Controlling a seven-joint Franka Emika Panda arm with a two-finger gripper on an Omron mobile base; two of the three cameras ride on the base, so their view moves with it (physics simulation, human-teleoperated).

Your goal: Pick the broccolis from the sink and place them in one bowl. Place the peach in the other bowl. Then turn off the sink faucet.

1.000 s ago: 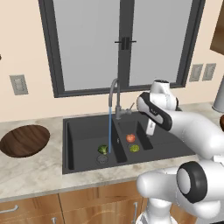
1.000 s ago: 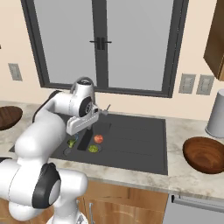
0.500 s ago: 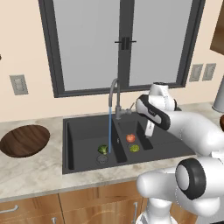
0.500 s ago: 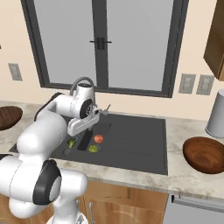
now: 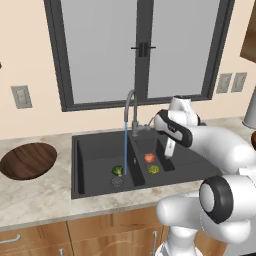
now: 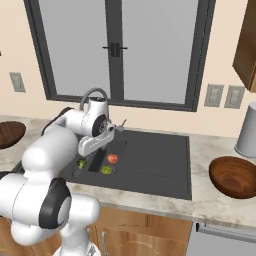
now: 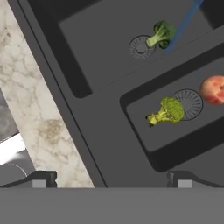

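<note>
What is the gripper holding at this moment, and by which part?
Nothing is held. The gripper is open above the sink, with empty space between its fingertips; both broccolis and the peach lie untouched in the basins.

Bright even rendered light, soft faint shadows, no glare, sharp throughout

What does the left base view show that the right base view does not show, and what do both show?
Left base view alone: the blue water stream falling from the faucet into the left basin.

Both: a second wooden bowl on the right counter and a grey cylinder behind it.

Both: the black sink, the peach, two broccolis, a bowl on the left counter and the window.
</note>
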